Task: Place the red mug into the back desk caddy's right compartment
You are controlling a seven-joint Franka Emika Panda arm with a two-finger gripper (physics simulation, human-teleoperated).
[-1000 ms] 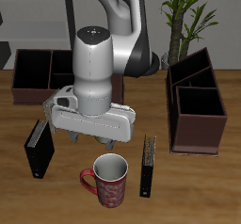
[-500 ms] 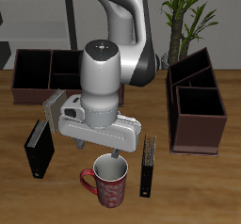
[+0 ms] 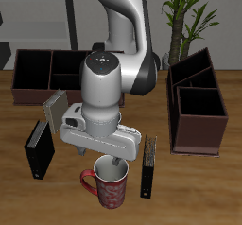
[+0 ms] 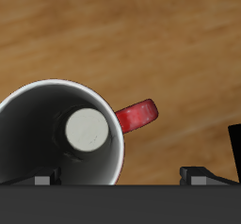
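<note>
The red mug (image 3: 109, 185), speckled white with a white inside, stands upright near the table's front edge. My gripper (image 3: 113, 162) hangs right above its rim, open and holding nothing. In the wrist view the mug (image 4: 58, 139) fills much of the frame, with its red handle (image 4: 137, 117) sticking out sideways. My gripper (image 4: 118, 177) straddles the rim on the handle side, and both fingertips (image 4: 194, 174) just show. The back desk caddy (image 3: 15, 87) is a wide dark-brown strip far back, partly hidden by the arm. Its right compartment (image 3: 31, 71) is the squarish end section.
A second dark-brown caddy (image 3: 196, 104) stands end-on at the other side of the table. Two black books stand on edge beside the mug, one (image 3: 39, 147) on the handle side and one (image 3: 148, 168) opposite. A potted plant (image 3: 189, 11) rises behind the end-on caddy.
The arm has come down and slightly forward, bringing the open gripper from well above the mug to just over its rim. The mug has not moved.
</note>
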